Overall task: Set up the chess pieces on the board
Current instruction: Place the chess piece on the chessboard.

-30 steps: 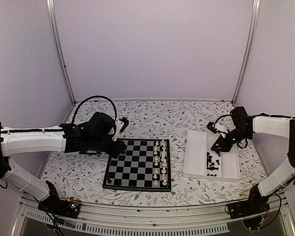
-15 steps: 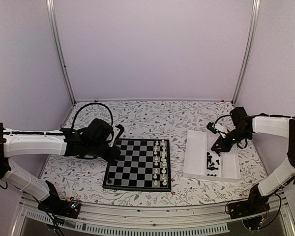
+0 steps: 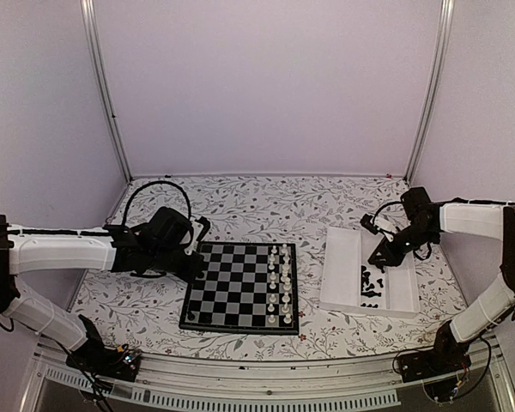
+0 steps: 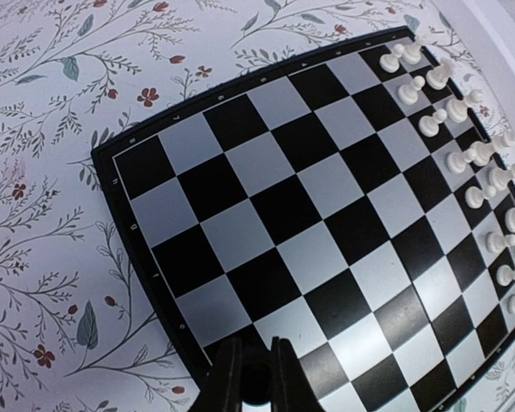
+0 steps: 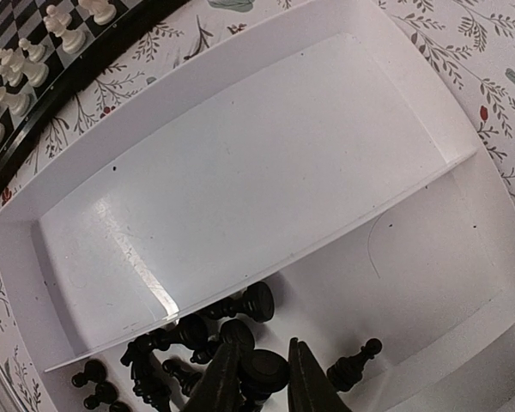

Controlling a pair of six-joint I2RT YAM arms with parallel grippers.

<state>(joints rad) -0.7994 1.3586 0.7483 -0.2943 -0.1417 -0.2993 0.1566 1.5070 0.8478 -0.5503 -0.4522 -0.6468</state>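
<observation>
While at board (image 4: 266, 215) edge, left tool (image 4: 254, 384) tight on black piece (image 4: 256, 376); right tool (image 5: 259, 378) likewise in tray (image 5: 240, 163).

White tray (image 3: 342, 270) on floral table (image 3: 266, 206); white pieces (image 3: 280, 283), seemingly two rows, nearby.

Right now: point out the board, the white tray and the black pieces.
board (image 3: 227, 292): top external, bare square near its middle.
white tray (image 3: 342, 268): top external, floor of the empty compartment.
black pieces (image 5: 256, 302): right wrist, rounded piece atop the pile.
</observation>
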